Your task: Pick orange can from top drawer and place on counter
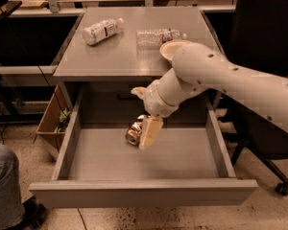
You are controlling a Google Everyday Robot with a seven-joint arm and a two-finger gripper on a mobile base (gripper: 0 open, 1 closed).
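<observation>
You are looking down at a workshop floor (278,214) of speckled concrete, with dark shelving and benches behind a grey metal cabinet. The counter (115,61), the cabinet's flat top, fills the upper middle of the view. Below it the top drawer (144,193) is pulled fully out toward you, its plain grey floor mostly bare. The robot's thick cream arm (230,85) reaches in from the right edge, crosses the counter's front right corner and bends down into the drawer. A dark office chair (264,42) stands to the right of the cabinet. At lower left you see a knee in jeans (5,186), and a cardboard box (50,119) sits beside the cabinet's left side. On the counter, a white-labelled bottle (102,30) lies on its side at back left, a clear water bottle (156,36) lies at back right, and a pale bowl (170,49) is partly hidden by the arm. The orange can (133,134) lies on its side on the drawer floor, near the back, about midway across. The gripper (150,132) hangs just right of the can, overlapping it; it is spread wide.
</observation>
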